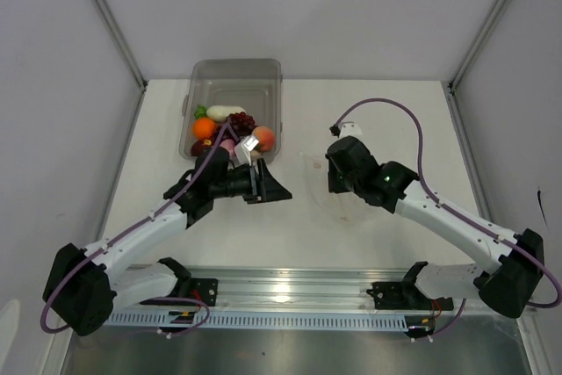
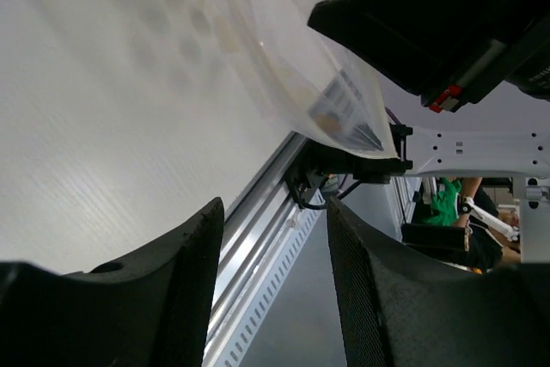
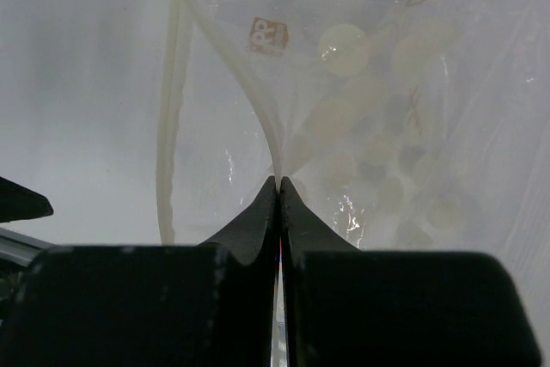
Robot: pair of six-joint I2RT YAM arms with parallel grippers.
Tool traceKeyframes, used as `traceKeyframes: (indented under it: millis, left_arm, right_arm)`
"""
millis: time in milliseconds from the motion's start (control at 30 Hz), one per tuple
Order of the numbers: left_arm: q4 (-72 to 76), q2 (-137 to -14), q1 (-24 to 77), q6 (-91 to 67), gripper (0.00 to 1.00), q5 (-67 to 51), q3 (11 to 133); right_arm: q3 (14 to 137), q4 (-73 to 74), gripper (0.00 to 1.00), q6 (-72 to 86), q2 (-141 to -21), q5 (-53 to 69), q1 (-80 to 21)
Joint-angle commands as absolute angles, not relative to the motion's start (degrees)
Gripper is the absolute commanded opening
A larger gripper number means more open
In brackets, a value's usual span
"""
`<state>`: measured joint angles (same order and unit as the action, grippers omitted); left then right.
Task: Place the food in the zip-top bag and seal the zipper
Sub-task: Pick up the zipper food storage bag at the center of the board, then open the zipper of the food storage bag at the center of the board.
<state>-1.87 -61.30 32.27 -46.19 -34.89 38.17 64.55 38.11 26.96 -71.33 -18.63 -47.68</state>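
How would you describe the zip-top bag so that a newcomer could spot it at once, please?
On the white table, look right of the rigid clear bin at the far edge. The zip-top bag hangs there, its edge pinched in the right claw. Unlike the bin, which holds the toy food, it is thin, floppy and almost invisible against the tabletop.

The white table has a clear rigid bin standing at its far edge, left of the middle. A thin, see-through bag hangs over the bare top to the right of the bin and nearer than it, not touching it, with its edge held up in the right claw. A metal rail spans the near edge, well apart from the bin.
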Motion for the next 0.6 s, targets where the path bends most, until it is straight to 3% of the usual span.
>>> traceKeyframes:
  millis: [0, 567]
  left_arm:
    - [4.74, -63.01, 36.2, -50.71, 0.55, -32.08, 41.57]
    - [0.44, -75.84, 44.82, -54.67, 0.53, -21.01, 49.3]
  right_arm:
    - [62.76, 35.51, 0.0, 27.07, -69.61, -18.19, -48.69]
    - [62.93, 33.66, 0.0, 24.79, -66.89, -17.93, -49.92]
